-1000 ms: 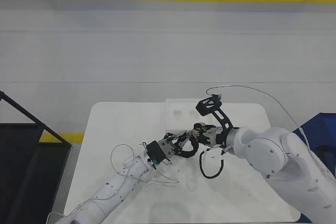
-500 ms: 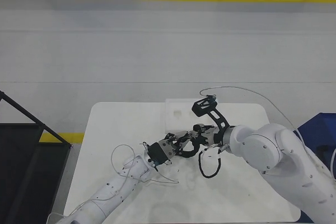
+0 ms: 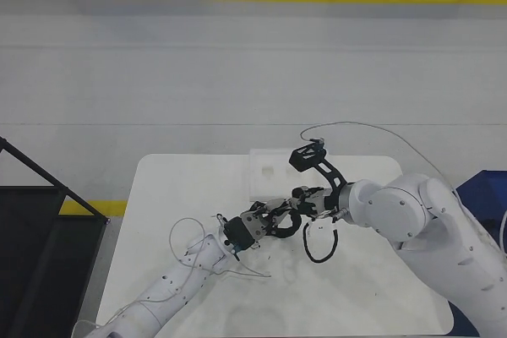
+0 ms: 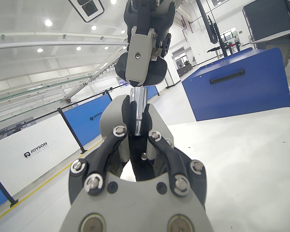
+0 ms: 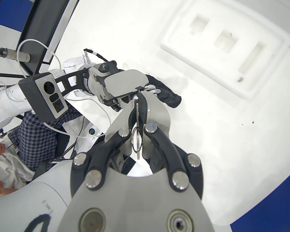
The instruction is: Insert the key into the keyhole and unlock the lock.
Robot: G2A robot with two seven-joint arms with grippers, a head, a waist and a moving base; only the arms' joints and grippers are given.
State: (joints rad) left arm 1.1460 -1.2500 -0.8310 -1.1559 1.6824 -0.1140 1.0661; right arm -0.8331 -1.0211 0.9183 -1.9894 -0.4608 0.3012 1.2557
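Over the middle of the white table (image 3: 169,194) my two grippers meet tip to tip. My left gripper (image 3: 260,221) (image 4: 136,102) is shut on the lock's chrome cylinder (image 4: 138,112), whose end points at the right gripper. The lock's black cable (image 3: 317,245) hangs in a loop over the table. My right gripper (image 3: 286,215) (image 5: 136,100) is shut on the key (image 5: 137,131), seen edge-on with its ring. The key's dark head (image 4: 154,71) sits between the right fingers (image 4: 137,56), right at the cylinder's end. I cannot tell whether the blade is inside the keyhole.
A white foam tray (image 3: 275,169) (image 5: 227,47) with several hollow pockets lies at the table's far edge behind the grippers. A black rack (image 3: 25,228) stands off the table's left side and a blue cabinet (image 3: 494,198) off its right.
The right gripper has dipped a little. The hanging cable loop has shifted slightly with it. Both grips are unchanged.
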